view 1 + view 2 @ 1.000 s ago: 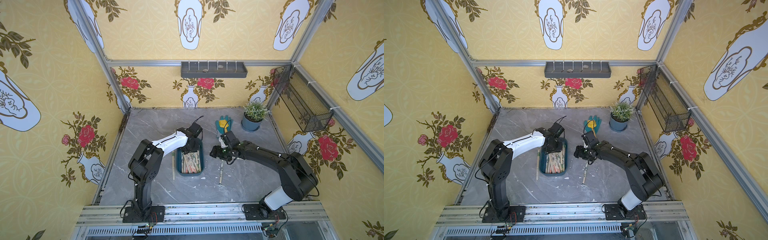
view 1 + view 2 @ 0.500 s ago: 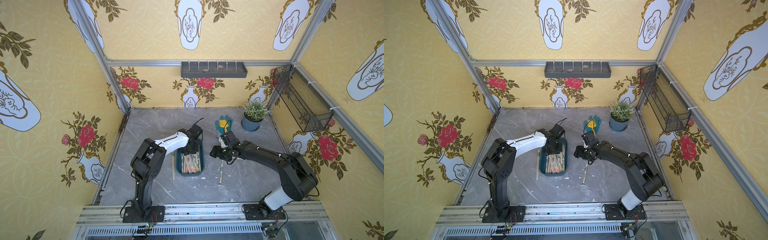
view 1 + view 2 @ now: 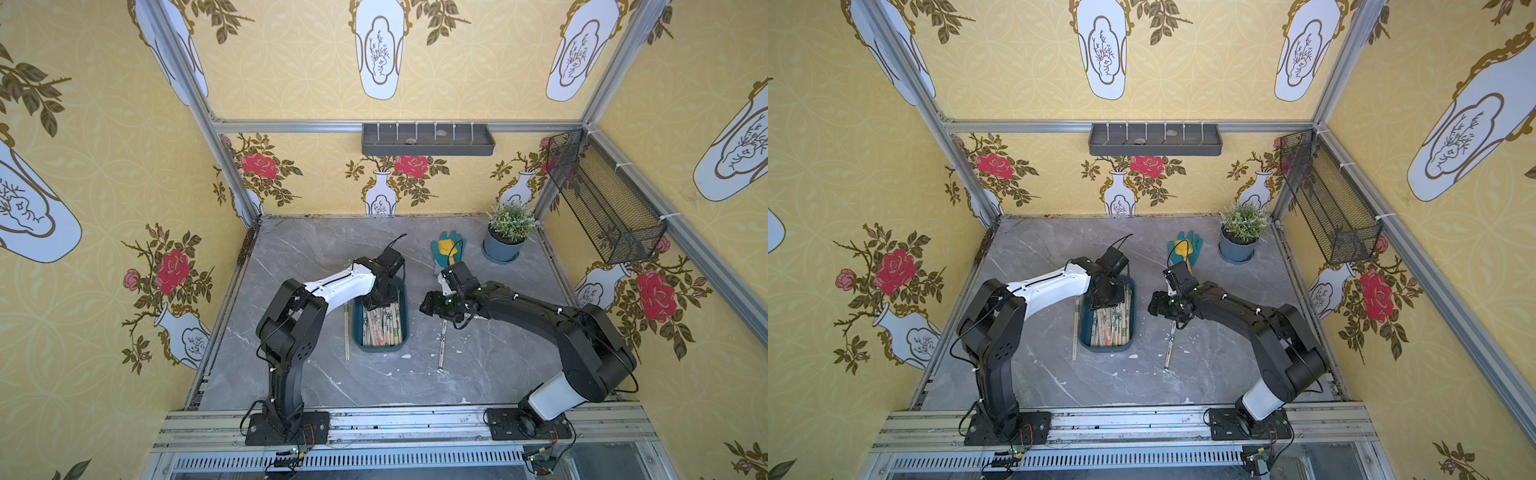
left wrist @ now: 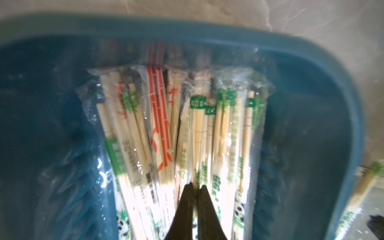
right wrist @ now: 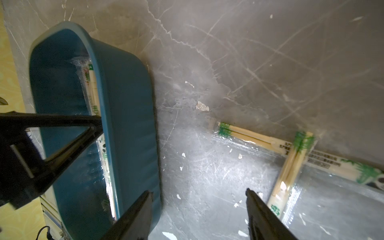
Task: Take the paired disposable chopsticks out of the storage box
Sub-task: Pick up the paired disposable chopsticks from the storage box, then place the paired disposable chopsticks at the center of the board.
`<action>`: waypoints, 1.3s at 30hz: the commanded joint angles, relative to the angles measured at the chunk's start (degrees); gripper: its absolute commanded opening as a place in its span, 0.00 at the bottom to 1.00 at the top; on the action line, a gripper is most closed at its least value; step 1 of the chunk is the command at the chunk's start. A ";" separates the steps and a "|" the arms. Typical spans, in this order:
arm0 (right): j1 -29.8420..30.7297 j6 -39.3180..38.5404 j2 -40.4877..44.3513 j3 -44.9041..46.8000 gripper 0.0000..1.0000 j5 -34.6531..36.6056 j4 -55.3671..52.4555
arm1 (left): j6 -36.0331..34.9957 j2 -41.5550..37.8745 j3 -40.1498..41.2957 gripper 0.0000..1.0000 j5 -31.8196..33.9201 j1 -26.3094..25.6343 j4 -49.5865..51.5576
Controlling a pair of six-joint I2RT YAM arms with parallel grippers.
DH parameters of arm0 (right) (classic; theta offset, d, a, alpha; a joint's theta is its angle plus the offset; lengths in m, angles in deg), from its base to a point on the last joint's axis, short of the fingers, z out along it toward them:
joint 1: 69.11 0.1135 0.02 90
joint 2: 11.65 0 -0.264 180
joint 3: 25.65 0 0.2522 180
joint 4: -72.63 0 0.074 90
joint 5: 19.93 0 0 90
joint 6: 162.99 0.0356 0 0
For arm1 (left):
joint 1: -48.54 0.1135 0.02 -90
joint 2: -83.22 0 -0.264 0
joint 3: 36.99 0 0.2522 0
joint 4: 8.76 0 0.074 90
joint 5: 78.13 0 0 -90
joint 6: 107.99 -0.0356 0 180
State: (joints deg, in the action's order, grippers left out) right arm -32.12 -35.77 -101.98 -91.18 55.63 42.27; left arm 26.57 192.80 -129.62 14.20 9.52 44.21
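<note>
Left arm (image 3: 340, 286) overhangs storage box (image 3: 380, 348) — glove (image 3: 438, 258), pot (image 3: 500, 251) beyond.

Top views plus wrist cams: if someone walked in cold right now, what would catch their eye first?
The dark teal storage box sits mid-table, packed with paired disposable chopsticks. The left hand is pinched shut among them, apparently on one wrapped pair. Beside the box the right hand hovers open above the marble table, where two loose wrapped pairs lie crossed.
</note>
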 commanded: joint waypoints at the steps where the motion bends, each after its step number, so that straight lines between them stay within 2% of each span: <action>1: 0.01 -0.48 0.32 0.00 0.72 0.29 0.40 | -0.87 -1.56 -0.39 0.04 0.37 -0.09 1.69; 6: 0.01 -0.42 0.18 -0.10 0.72 0.31 0.26 | -2.16 -5.05 -0.75 0.02 1.20 -0.09 3.03; 13: 0.00 -0.67 0.19 -0.73 0.72 0.20 0.08 | -7.21 -12.30 0.12 0.00 7.84 0.57 7.32; 21: 0.10 -0.75 -0.38 -1.18 0.72 -0.15 0.50 | -9.27 -22.52 9.22 0.00 9.76 5.42 7.44; 27: 0.25 -0.59 -0.81 -0.82 0.72 -0.73 1.22 | -9.73 -28.22 18.77 0.00 8.40 10.46 2.95; 32: 0.35 -0.94 -1.35 -1.07 0.72 -1.08 1.23 | -9.35 -27.91 23.45 0.00 7.03 11.52 -0.20; 39: 0.29 -0.78 -1.09 -1.72 0.72 -0.70 0.55 | -7.55 -22.69 25.21 0.01 4.02 11.54 -4.22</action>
State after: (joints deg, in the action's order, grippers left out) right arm -31.83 -36.63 -103.18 -92.28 54.93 42.42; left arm 18.11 168.52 -104.79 20.21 20.99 42.96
